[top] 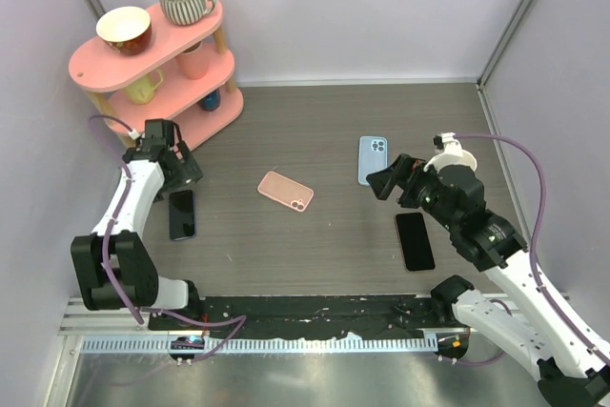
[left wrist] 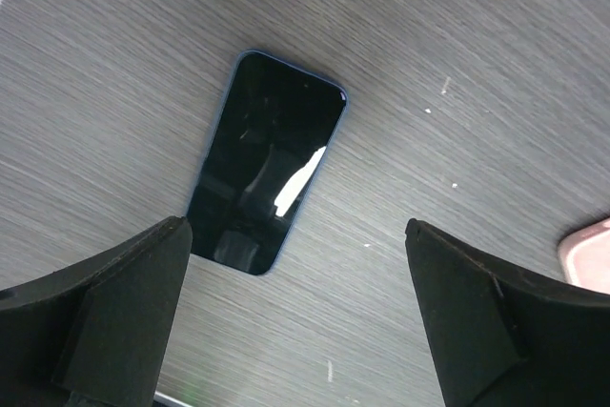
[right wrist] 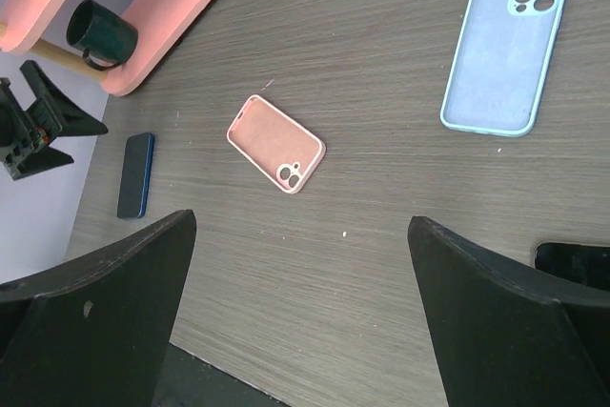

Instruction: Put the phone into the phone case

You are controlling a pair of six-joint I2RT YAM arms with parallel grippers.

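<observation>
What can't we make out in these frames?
1. Left wrist view: pink case, only a corner shows, cut by the right edge.
2. Right wrist view: larger black phone, only a sliver, cut by the right edge.
3. Top view: mugs on the lower tiers, partly hidden under upper tiers of the shelf.

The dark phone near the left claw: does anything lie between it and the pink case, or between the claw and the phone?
Nothing visible does. Only bare table separates the phone from the pink case, and the open left claw faces the phone with nothing between them.
</observation>
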